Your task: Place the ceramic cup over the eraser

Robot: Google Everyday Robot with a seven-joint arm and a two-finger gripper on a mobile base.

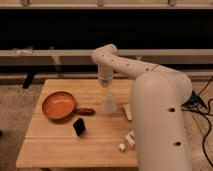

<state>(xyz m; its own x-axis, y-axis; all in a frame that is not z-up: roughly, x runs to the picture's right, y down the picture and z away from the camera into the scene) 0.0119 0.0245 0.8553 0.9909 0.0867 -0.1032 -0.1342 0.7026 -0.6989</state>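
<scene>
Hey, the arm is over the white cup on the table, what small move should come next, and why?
Probably lower the open hand straight down around the ceramic cup, ready to close. The hand hangs just above the cup, which stands upright on the table and looks ungripped, while the eraser sits uncovered nearer the camera, by the handle of the pan.

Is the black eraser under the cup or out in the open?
Uncovered: the eraser stands bare on the table, apart from the ceramic cup, with the gripper just above that cup.
</scene>
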